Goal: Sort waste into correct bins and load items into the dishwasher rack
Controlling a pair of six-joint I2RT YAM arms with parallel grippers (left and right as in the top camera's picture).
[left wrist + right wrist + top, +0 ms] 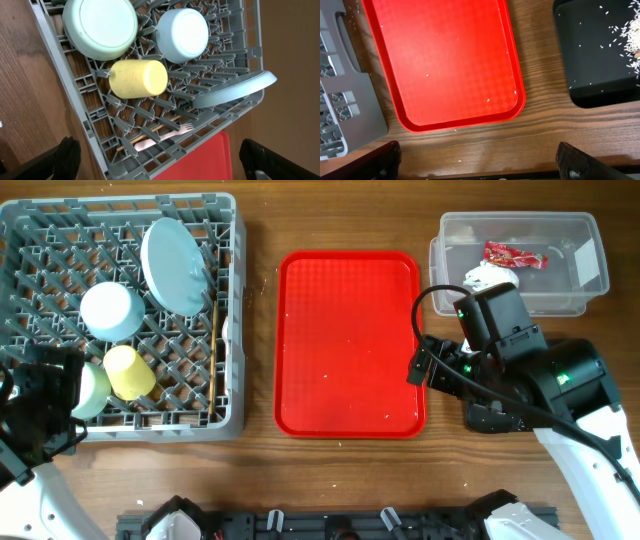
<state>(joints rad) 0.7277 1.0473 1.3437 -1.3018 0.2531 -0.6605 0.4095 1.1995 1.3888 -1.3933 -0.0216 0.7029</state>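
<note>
Spread wide and gripping nothing: left pincer (165, 167), poised over the near-left corner of the large square grey plastic rack (75, 97) with its grid of upright pegs. Loaded in that rack: pale blue round plate (235, 90) on edge between pegs, pale blue bowl (182, 34), small yellow cup (138, 78) on its side just beside a light green saucer-bowl (100, 27). Flat on the grid along the side facing the flat red serving tray (348, 340): white plastic fork (160, 138) and thin wooden chopsticks (150, 133).

Likewise parted and empty: right pincer (482, 165), above the wooden bench (530, 135) just off the red tray's corner. Near it, shallow black rectangular tray (590, 75) with whitish rice-like crumbs (630, 42) scattered inside, and stray grains on the red tray and bench. At the far right, clear rectangular plastic tub (590, 250) holding shiny red snack wrapper (515, 255) and crumpled white tissue (490, 275), partly hidden behind the right arm.
</note>
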